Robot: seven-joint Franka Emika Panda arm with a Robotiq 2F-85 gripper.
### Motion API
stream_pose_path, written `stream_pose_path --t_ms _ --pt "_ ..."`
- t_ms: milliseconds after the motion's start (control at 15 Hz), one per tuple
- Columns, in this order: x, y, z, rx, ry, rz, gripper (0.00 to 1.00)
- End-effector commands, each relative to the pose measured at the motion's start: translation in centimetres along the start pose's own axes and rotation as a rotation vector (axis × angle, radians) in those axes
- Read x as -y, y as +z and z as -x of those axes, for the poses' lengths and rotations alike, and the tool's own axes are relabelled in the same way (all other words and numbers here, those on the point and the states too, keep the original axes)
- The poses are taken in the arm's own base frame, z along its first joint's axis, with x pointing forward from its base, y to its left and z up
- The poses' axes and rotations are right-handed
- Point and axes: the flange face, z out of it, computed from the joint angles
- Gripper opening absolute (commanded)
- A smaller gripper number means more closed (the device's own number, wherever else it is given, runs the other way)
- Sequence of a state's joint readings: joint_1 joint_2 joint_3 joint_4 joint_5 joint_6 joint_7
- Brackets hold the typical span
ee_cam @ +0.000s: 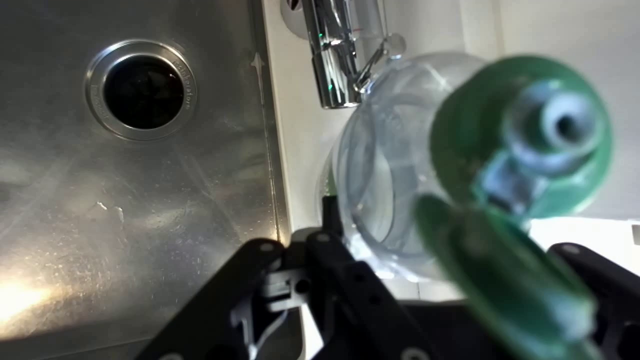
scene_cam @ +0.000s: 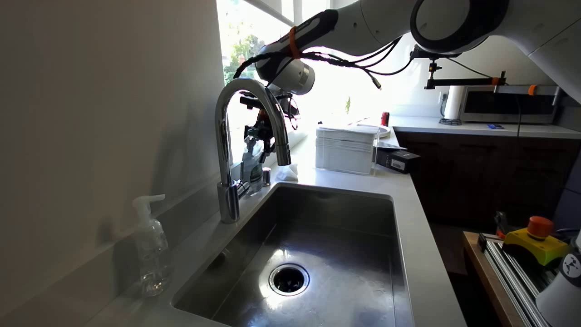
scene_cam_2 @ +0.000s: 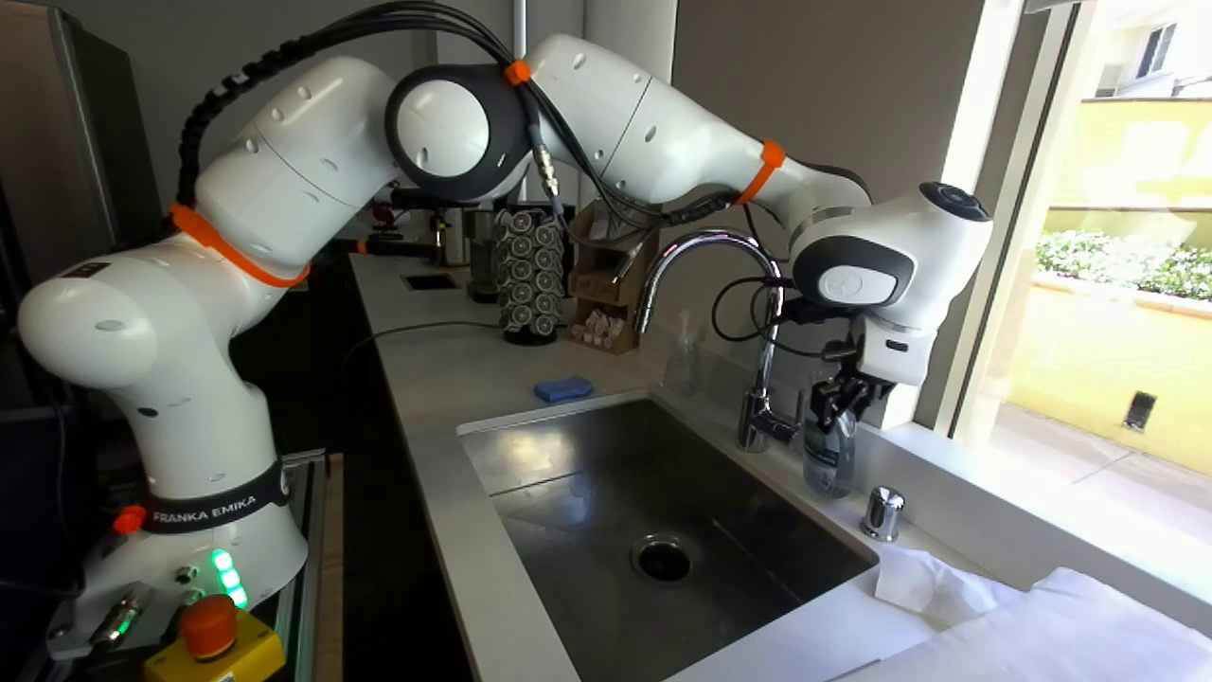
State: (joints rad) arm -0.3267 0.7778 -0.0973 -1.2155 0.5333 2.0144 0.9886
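Your black two-finger gripper (scene_cam_2: 839, 407) squeezes the clear plastic bottle (scene_cam_2: 829, 462) with the green top (ee_cam: 462, 142), probably to keep it steady; the bottle is just beside the bent, silver metal tap (scene_cam: 228, 204).

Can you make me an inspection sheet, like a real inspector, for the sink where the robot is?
Surface: pale counter around a metal sink with a few pale marks.
Job's things: green-topped bottle beside the tap; can't tell if it's lifted.
Clutter: blue sponge, crumpled white sheet, red can, black box.
Jaws: closed around the bottle's upper part.
Cables: black cables along the white arm, looping near its wrist.
Surroundings: bright window, dark cabinets, yellow box with a red button.
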Motion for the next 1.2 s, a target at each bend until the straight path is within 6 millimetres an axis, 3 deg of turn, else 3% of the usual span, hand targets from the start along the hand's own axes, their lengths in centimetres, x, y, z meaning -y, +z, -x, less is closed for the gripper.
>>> stream_pose_path --t_ms 0,667,733,867,1000,1133 --pt "0.83 -0.42 -0.13 0.039 0.051 -0.012 0.27" --pt "0.92 0.35 -0.58 0.047 0.059 -0.012 0.27" --pt "0.93 0.38 -0.58 0.046 0.061 -0.012 0.77" --pt "0.94 0.43 -0.54 0.047 0.059 -0.01 0.82" --pt "1.09 0.17 -0.42 0.046 0.056 -0.016 0.97" --pt "1.34 -0.27 -0.27 0.043 0.051 -0.024 1.0"
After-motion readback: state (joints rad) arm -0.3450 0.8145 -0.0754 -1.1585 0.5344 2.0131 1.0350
